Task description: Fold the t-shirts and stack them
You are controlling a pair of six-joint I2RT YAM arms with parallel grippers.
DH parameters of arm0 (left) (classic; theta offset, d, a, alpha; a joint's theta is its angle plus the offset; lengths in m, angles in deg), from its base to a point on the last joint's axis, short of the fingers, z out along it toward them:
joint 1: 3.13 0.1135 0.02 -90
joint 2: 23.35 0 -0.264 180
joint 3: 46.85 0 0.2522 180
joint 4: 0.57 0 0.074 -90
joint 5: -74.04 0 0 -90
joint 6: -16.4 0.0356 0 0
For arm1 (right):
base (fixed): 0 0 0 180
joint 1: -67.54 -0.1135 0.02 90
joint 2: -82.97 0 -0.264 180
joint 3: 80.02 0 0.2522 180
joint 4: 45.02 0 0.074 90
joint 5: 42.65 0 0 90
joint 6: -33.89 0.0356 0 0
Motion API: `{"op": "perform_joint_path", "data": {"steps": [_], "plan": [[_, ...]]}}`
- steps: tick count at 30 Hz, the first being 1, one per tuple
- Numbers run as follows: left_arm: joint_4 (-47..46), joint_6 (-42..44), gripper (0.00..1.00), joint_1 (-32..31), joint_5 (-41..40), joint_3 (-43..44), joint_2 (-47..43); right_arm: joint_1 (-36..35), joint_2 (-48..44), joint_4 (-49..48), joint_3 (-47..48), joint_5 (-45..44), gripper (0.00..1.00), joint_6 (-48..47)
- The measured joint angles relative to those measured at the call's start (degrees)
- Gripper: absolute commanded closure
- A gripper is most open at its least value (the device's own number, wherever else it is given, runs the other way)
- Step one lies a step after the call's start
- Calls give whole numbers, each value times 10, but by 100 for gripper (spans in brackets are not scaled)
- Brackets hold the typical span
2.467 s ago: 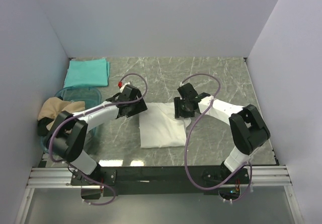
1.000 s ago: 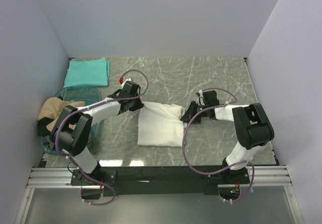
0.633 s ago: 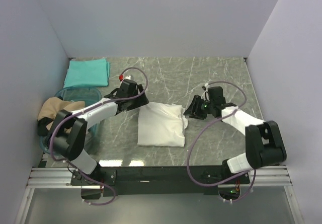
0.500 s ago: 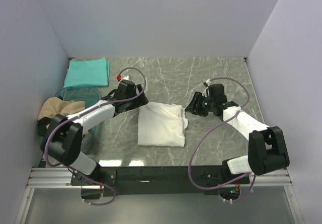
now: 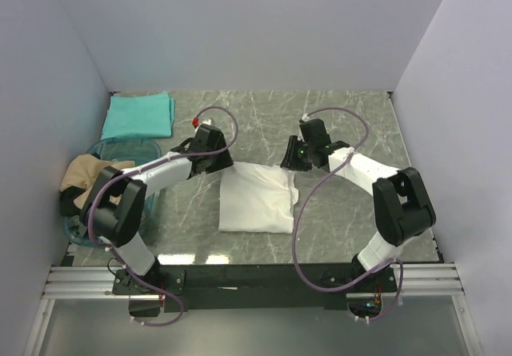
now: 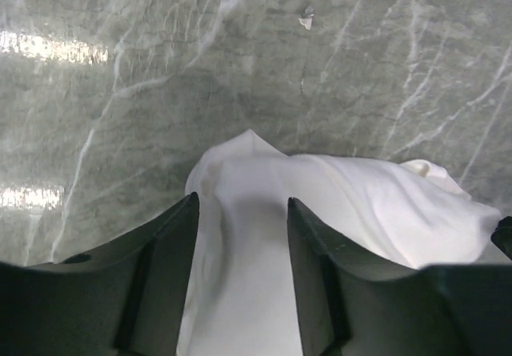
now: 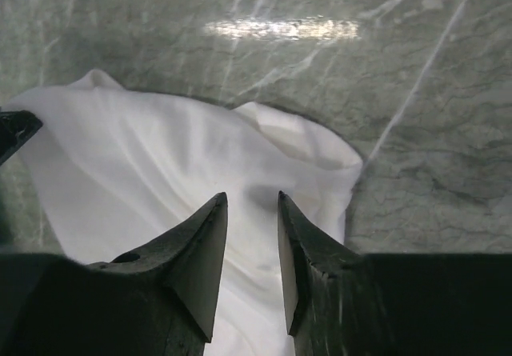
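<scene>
"Marble tabletop, grey-green, with pale walls on three sides. Where does the white t-shirt lie?"

"Folded, mid-table, between the two arms. Its far edge is rumpled."

"And the left gripper?"

"Over the shirt's far left corner. The jaws are spread apart with white cloth showing in the gap, and nothing is pinched."

"The right gripper?"

"Over the far right corner, jaws parted only narrowly, with cloth beneath them, not clamped."

"Other shirts?"

"The teal t-shirt sits folded in the far left corner. The tan t-shirt is bunched over the blue-tinted bin at the left edge."
</scene>
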State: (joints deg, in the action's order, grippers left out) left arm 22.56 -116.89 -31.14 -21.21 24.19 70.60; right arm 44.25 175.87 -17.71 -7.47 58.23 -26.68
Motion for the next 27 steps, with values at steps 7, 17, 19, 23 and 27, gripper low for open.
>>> {"op": "perform_joint_path", "data": {"steps": [7, 17, 19, 23, 27], "plan": [[0, 6, 62, 1, 6, 26, 52, -5, 20, 33, 6, -54, 62, 9], [4, 7, 95, 1, 12, 35, 60, -7, 48, 35, 13, -37, 100, 17], [4, 8, 99, 1, 13, 35, 58, -7, 43, 36, 13, -37, 100, 23], [10, 9, 99, 1, 17, 35, 41, -7, 0, 37, 0, -43, 100, 34], [7, 9, 99, 1, 25, 35, 17, 6, -44, 35, -21, -35, 100, 42]]}}
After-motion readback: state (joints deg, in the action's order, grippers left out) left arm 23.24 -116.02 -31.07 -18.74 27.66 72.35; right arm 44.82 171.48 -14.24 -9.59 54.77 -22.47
